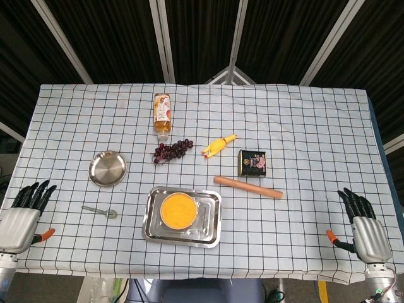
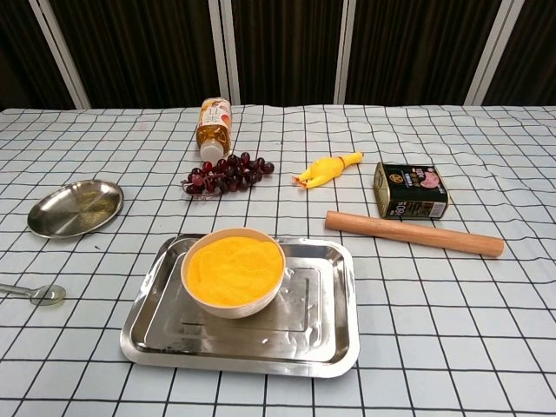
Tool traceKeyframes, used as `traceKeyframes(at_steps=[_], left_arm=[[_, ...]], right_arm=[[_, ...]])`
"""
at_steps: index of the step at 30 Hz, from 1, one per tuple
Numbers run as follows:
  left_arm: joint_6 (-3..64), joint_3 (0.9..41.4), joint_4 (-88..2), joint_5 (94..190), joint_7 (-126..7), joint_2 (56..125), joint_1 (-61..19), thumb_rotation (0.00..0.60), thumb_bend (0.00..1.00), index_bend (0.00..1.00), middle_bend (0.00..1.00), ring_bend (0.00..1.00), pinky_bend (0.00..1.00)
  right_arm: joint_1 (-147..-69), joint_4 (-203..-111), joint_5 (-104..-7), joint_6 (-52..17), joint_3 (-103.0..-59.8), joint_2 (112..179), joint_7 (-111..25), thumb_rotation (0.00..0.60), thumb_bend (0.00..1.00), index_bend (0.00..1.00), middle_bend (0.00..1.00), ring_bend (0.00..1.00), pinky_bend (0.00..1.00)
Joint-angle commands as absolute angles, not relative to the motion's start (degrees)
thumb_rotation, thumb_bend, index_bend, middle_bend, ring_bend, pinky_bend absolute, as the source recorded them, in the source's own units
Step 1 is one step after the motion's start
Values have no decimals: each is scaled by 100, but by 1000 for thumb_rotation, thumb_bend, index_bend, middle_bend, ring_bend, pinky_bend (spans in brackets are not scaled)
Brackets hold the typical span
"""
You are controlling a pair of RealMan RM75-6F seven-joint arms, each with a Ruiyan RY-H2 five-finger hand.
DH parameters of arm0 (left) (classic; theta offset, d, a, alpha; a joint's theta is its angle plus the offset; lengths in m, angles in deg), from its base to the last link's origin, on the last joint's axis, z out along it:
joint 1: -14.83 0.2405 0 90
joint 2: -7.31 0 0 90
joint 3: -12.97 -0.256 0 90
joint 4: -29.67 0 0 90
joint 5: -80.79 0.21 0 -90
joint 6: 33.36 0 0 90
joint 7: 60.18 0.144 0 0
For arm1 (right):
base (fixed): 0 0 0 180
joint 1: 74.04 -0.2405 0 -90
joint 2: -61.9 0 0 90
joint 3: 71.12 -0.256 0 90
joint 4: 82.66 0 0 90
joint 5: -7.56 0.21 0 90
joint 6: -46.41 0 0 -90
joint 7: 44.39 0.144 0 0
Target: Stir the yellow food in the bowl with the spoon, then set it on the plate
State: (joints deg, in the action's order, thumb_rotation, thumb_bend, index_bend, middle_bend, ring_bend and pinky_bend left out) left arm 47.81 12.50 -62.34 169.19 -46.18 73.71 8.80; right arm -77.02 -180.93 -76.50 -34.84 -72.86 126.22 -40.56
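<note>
A white bowl (image 1: 177,210) (image 2: 233,270) filled with yellow food stands on a steel tray (image 1: 211,218) (image 2: 334,313) near the table's front. A metal spoon (image 1: 101,211) (image 2: 33,293) lies flat on the cloth, left of the tray. The round steel plate (image 1: 107,168) (image 2: 76,208) sits further back on the left. My left hand (image 1: 24,214) hovers at the front left corner, fingers spread and empty, left of the spoon. My right hand (image 1: 365,228) hovers at the front right corner, fingers spread, holding nothing. Neither hand shows in the chest view.
Behind the tray lie a wooden rolling pin (image 1: 247,187) (image 2: 413,233), a dark tin (image 1: 252,163), a yellow rubber chicken (image 1: 218,146), a bunch of dark grapes (image 1: 171,151) and a bottle (image 1: 163,114) on its side. The checked cloth covers the whole table.
</note>
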Motion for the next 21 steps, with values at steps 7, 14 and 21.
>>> traceKeyframes(at_steps=[7,14,21], left_arm=[[3803,1618,-6106,16021,-3968,7718,361,600,234,386,912,942,910],[2940,1757,-5878,15212,-3285,8035,-93,600,413,484,1000,1000,998],[2732,1809,-5821,14788,-2819,8308,-313,600,421,473,1000,1000,998]], right_arm=[[-7698,-18106,-7650,-3473,-7275,12606,-4033,600,317,0,0,0,0],[-7692,-18109,-7628,-3473,-7278,12604,-4038,600,317,0,0,0,0],[-7688,-18118,-7610,-3463,-7277,12593,-4034,600,317,0,0,0,0]])
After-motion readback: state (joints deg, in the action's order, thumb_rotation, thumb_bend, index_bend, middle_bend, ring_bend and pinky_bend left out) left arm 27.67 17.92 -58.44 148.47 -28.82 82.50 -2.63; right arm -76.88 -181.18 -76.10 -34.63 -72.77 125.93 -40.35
